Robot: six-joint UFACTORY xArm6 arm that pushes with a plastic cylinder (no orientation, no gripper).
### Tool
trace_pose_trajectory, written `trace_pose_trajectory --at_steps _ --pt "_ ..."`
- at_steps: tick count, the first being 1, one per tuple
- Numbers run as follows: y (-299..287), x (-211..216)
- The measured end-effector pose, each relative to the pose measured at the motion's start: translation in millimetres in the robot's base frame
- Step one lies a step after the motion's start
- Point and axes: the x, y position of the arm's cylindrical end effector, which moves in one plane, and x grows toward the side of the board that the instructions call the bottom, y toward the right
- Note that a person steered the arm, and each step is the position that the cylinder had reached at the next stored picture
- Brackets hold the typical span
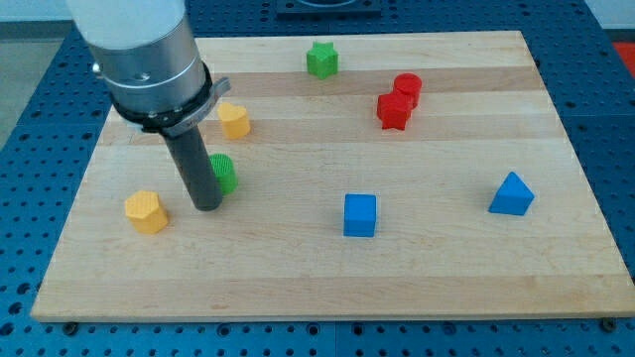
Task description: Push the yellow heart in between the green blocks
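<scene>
Two yellow blocks lie on the wooden board, and their shapes are hard to tell apart. One yellow block sits at the view's lower left. The other yellow block sits higher up, right of the arm. A green star lies near the view's top. A round green block sits mid-left, partly hidden by the rod. My tip rests just below and left of the round green block, touching or nearly touching it. It is a short way right of the lower yellow block.
A red cylinder and a red block sit together at the upper right. A blue cube lies at bottom centre and a blue triangle at the right. The arm's grey body covers the upper left corner.
</scene>
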Motion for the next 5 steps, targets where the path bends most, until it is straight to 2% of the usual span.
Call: trace_pose_trajectory --at_steps 2,3,4,5 --pt "0 -28" --pt "11 0" --pt "75 0" --pt "66 -7"
